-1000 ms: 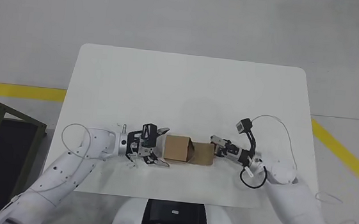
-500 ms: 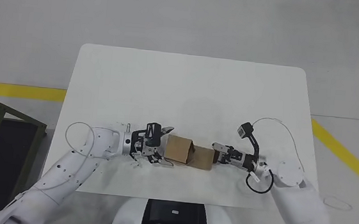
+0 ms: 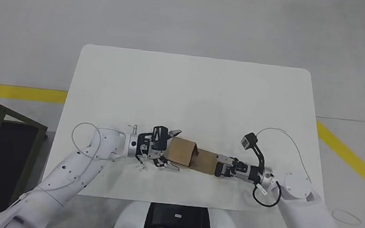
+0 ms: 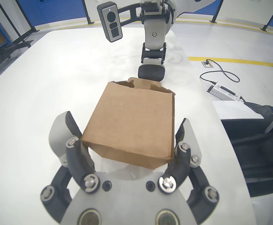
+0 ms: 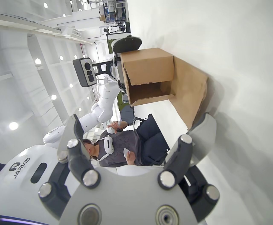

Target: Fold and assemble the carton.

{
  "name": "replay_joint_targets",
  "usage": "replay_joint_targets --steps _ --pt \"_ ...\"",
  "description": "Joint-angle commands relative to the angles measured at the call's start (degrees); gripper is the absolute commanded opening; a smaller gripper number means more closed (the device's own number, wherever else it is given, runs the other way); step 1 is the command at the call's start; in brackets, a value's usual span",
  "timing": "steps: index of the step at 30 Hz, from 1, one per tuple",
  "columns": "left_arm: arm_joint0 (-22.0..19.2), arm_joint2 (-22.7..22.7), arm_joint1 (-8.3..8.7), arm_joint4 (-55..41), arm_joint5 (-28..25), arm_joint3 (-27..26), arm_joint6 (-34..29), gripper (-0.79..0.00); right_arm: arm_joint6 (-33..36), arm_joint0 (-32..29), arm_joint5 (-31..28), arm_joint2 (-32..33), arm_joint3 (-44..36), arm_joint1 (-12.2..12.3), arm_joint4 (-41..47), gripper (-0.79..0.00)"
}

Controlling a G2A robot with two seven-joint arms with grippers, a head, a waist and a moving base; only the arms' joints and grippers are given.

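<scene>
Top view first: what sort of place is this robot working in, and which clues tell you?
Probably a robotics lab or test hall: a white table on a grey floor marked with yellow lines, and blue partition panels behind.

This looks like a robotics lab: yellow floor tape (image 3: 14, 92), blue partitions (image 4: 53, 10), a white table (image 3: 192, 82), and rows of ceiling lights (image 5: 13, 125).

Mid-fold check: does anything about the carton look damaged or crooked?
Yes. The carton lies on its side, askew to the edges of the table in the top view. The open rim looks ragged, as if torn, and one long flap is splayed out flat on the table rather than folded in.
</scene>
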Motion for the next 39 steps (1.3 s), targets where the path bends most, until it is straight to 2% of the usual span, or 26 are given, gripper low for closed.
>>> replay_joint_targets --steps 1,14,18,28,39 --pt "-0.03 0.26 -0.07 0.09 -0.01 0.14 0.05 0.0 -0.49 -0.32 -0.22 -0.3 -0.38 -0.08 0.26 0.0" --pt "-0.17 0.36 -0.02 0.49 -0.51 0.69 0.13 0.0 -1.12 -0.04 -4.55 -2.36 2.18 -0.71 1.94 0.0" --pt "0.05 0.3 0.04 0.45 -0.5 0.42 -0.07 0.0 -1.11 0.09 -4.58 -3.05 1.46 -1.12 5.94 0.0" --pt "0.01 0.34 -0.04 -0.12 -0.45 0.07 -0.81 0.0 -2.54 2.06 -3.9 -5.32 0.4 -1.71 3.7 0.0" --pt "0.05 0.32 -0.06 -0.52 -0.6 0.05 -1.26 0.0 -4.91 3.4 -3.17 -7.7 -0.06 -2.71 5.77 0.0"
